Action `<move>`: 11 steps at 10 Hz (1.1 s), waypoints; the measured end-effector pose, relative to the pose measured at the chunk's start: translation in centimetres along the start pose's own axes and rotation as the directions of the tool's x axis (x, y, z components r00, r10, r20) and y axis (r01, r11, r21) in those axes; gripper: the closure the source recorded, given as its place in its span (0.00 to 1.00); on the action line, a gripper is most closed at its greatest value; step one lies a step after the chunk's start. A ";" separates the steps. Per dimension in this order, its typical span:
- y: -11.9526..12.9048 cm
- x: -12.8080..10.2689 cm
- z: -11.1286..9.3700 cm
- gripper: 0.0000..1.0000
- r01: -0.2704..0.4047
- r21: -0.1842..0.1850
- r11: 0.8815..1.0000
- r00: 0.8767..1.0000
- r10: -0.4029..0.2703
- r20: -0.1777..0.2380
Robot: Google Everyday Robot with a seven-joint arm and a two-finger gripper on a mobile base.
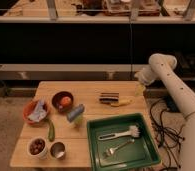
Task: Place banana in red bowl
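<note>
The banana (121,103) lies on the wooden table (91,89) right of centre, beside a dark flat object (108,97). The red bowl (29,113) stands at the table's left edge and holds a crumpled blue-white cloth (39,111). The darker maroon bowl (62,100) next to it holds an orange fruit. My gripper (140,88) hangs from the white arm (163,70) at the table's far right corner, above and to the right of the banana and not touching it.
A green tray (143,130) with a white brush (121,134) and a fork (116,149) fills the front right. A blue-capped container (76,113), a green vegetable (51,131), a white cup (37,146) and a metal cup (57,149) stand front left. Cables lie on the floor at right.
</note>
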 end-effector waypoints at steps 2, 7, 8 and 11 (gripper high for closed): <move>0.7 -0.2 1.8 0.20 0.001 -0.014 1.000 1.000 -0.001 0.021; 3.2 -0.6 5.3 0.20 0.012 -0.077 0.997 1.000 -0.010 0.030; 3.5 -0.5 5.8 0.20 0.012 -0.088 0.996 0.999 -0.009 0.034; 4.8 -0.2 6.8 0.20 0.015 -0.127 0.992 0.999 -0.010 0.039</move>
